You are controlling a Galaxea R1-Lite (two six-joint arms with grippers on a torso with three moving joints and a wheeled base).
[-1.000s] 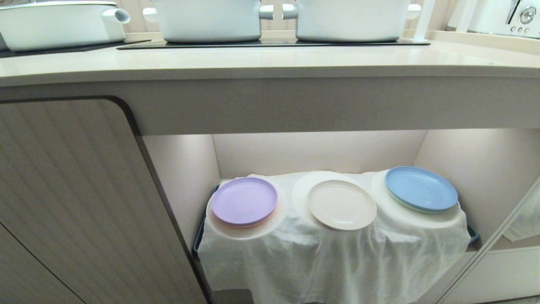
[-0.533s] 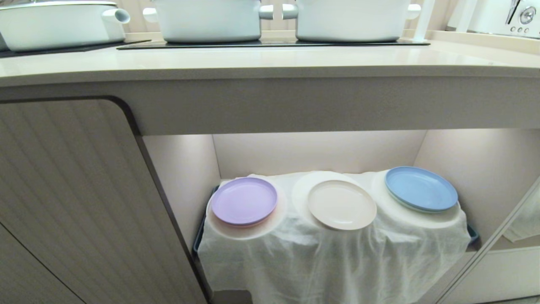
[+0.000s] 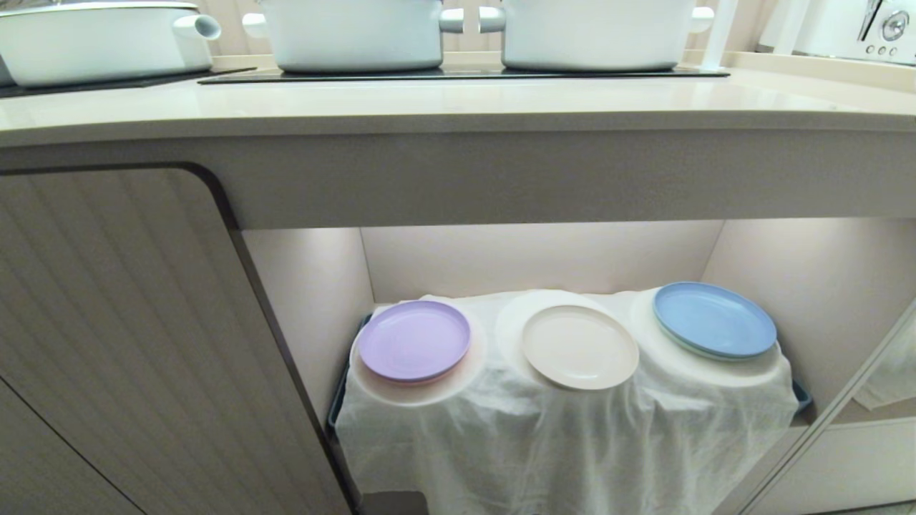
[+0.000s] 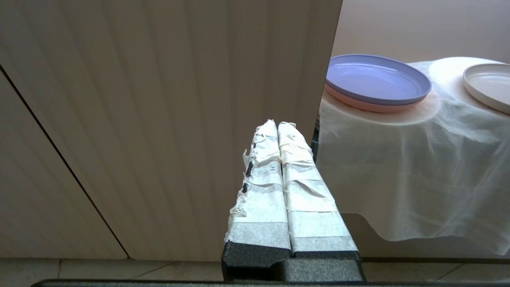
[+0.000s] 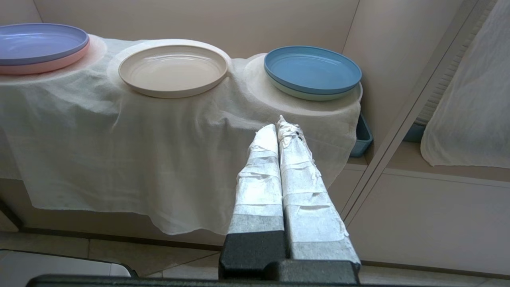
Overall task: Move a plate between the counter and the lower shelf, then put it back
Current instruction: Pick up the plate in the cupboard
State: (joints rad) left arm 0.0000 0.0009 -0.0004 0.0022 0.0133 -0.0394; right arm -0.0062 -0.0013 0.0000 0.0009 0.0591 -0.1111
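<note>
Head view: plate [image 3: 580, 347] on middle pad of lower shelf [image 3: 544, 261], lilac plate [image 3: 413, 340] at its 9 o'clock, blue plate [image 3: 714, 319] at 2 o'clock; counter [image 3: 401, 107] above (no arm shown).

Left wrist: left gripper [image 4: 277, 131] closed, empty, before cabinet door [image 4: 159, 99].

Right wrist: right gripper [image 5: 279, 133] closed, empty, short of plate. Step judged: not begun; next, open and reach.

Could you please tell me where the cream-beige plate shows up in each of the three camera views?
Head view: the plate sits mid-shelf, between the lilac and blue plates.
Left wrist view: only part of the plate shows, at the picture's right edge.
Right wrist view: plate upper left of centre.
Shared landmark: the white cloth.
</note>
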